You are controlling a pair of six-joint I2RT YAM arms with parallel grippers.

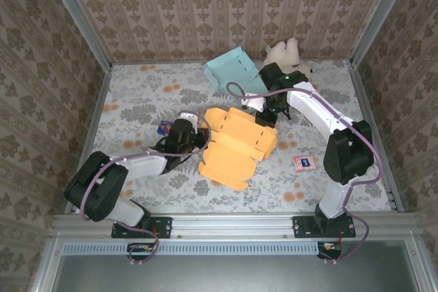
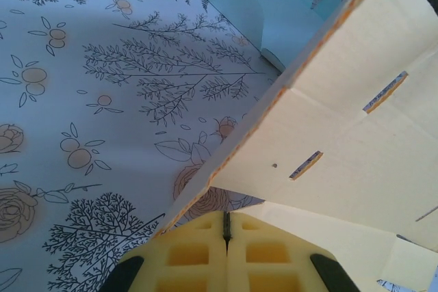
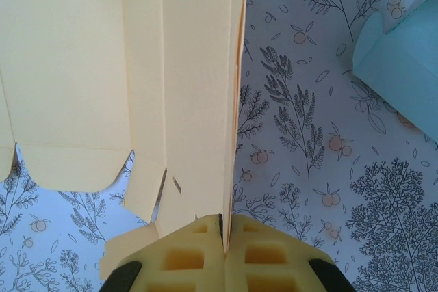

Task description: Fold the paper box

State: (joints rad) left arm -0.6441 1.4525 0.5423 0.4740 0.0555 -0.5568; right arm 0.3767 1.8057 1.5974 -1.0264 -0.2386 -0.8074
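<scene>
From above, a partly folded orange paper box [image 1: 236, 148] is being held in the middle of the flower-patterned counter [image 1: 137, 100], between the two arms. Its left edge is being pinched by the left tool [image 1: 200, 140], and its far right edge by the right tool [image 1: 263, 113]. A pale blue box [image 1: 234, 70] and a cream plush toy [image 1: 287, 54] are being seen at the back of the counter, and a small card [image 1: 303, 163] near the right arm. In the left wrist view, the left tool [image 2: 226, 234] is being pressed fully closed, its yellow pads meeting on a corner of the paper box [image 2: 342, 121], whose panel is being held tilted up off the counter [image 2: 89, 100]; the pale blue box [image 2: 274, 5] is being seen beyond it. In the right wrist view, the right tool [image 3: 222, 227] is being pressed closed on a thin edge of the paper box [image 3: 82, 66], with the pale blue box [image 3: 404, 66] at the right.
</scene>
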